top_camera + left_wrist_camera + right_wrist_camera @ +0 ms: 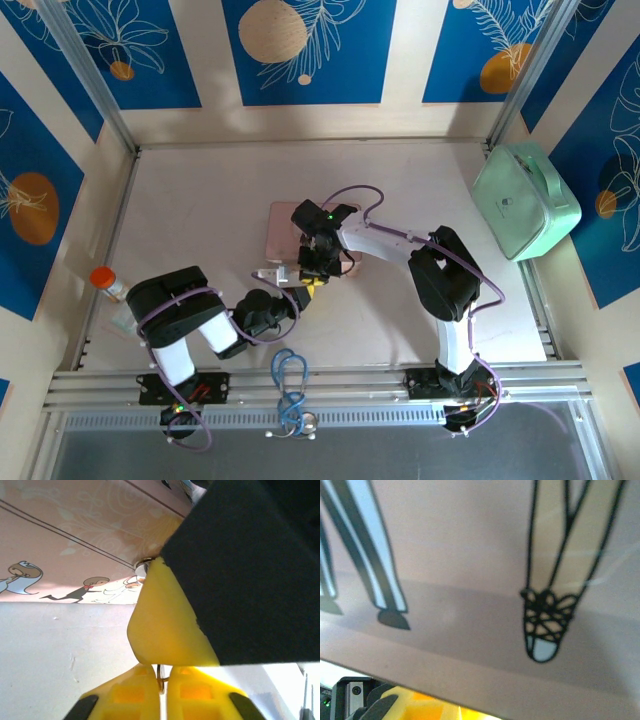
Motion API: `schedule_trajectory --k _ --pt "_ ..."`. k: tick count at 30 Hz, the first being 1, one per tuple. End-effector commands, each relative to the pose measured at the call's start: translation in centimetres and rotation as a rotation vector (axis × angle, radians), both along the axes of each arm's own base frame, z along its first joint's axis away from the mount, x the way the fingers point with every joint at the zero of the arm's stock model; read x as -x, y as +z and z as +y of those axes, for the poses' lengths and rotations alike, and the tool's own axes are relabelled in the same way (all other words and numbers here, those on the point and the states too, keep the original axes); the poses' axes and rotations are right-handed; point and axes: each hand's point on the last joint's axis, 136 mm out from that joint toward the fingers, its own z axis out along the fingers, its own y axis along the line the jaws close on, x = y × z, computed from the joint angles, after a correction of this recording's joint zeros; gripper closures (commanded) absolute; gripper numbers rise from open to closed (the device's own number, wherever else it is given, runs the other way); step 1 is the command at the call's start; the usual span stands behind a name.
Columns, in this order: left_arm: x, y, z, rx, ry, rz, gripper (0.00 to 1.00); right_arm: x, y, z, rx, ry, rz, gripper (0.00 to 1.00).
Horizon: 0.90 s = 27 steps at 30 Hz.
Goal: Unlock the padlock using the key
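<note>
The left gripper (161, 672) pinches the thin key (161, 681). The padlock (142, 569), probably the metal glint at the pink tin (283, 225), hides behind the right gripper (318, 272). That gripper's fingers seem to be closed on something, but the key may miss the keyhole.

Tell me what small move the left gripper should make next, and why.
Probably hold the left gripper still and close it further on the thin metal piece near the metal glint by the tin, perhaps the padlock. Its fingers pinch a thin metal piece, likely the key, and a finger of the right gripper stands just ahead at that glint.
</note>
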Motion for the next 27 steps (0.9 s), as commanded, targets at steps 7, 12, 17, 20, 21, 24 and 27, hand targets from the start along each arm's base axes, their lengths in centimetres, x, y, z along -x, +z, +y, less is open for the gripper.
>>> schedule_trajectory --k 7,12,17,20,21,24,27 --pt "-1.1 1.3 -0.4 0.065 0.053 -0.014 1.00 2.9 -0.8 0.0 0.002 -0.029 0.130 0.76" --pt "-1.1 0.9 -0.4 0.059 0.057 -0.002 1.00 1.4 -0.2 -0.5 0.028 -0.073 0.013 0.35" --pt "-1.1 0.6 -0.2 0.057 0.063 0.009 1.00 0.6 1.1 -0.6 0.033 -0.108 -0.183 0.27" --pt "-1.0 0.6 -0.2 0.065 0.062 0.016 1.00 0.5 1.4 -0.7 0.035 -0.131 -0.302 0.30" --pt "-1.0 0.7 -0.3 0.069 0.061 0.018 1.00 0.5 1.5 -0.6 0.014 -0.138 -0.351 0.31" --pt "-1.0 0.9 -0.3 0.078 0.064 0.021 1.00 0.5 1.4 -1.2 -0.016 -0.167 -0.447 0.32" --pt "-1.1 1.1 -0.1 0.081 0.069 0.016 1.00 0.0 1.0 -1.1 -0.055 -0.142 -0.505 0.33"
